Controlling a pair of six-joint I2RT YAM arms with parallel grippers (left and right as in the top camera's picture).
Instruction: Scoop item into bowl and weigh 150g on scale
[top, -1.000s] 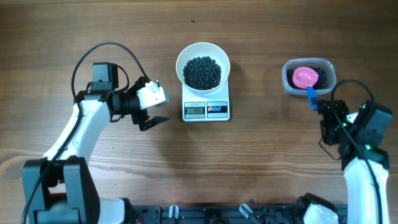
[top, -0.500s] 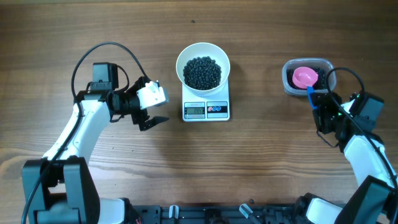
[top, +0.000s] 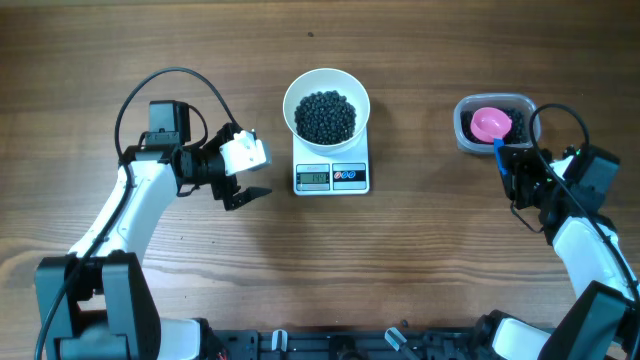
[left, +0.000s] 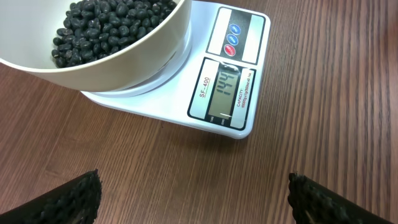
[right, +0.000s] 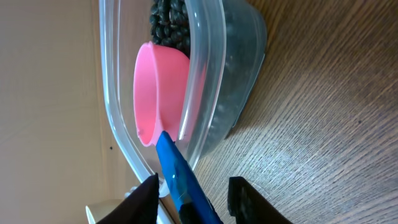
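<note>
The white bowl (top: 290, 100) stands on the scale (top: 331, 178) and holds a heap of black beans (top: 325, 117). In the left wrist view the scale's display (left: 227, 93) is lit with digits. My left gripper (top: 258, 162) hovers left of the scale, wide open and empty (left: 194, 193). A pink scoop (top: 490, 124) with a blue handle (right: 180, 180) lies in the clear tub (top: 465, 135) on more beans (right: 168, 25). My right gripper (right: 193, 202) straddles the handle, open, with a gap still showing between the handle and one finger (right: 249, 199).
The clear tub (right: 230, 68) sits at the right of the wooden table, a hand's width from the scale. Both arms' cables arch over the table near their wrists.
The right arm has swung closer to the tub, and its jaws have narrowed around the scoop's blue handle. The left arm, bowl and scale have not moved.
</note>
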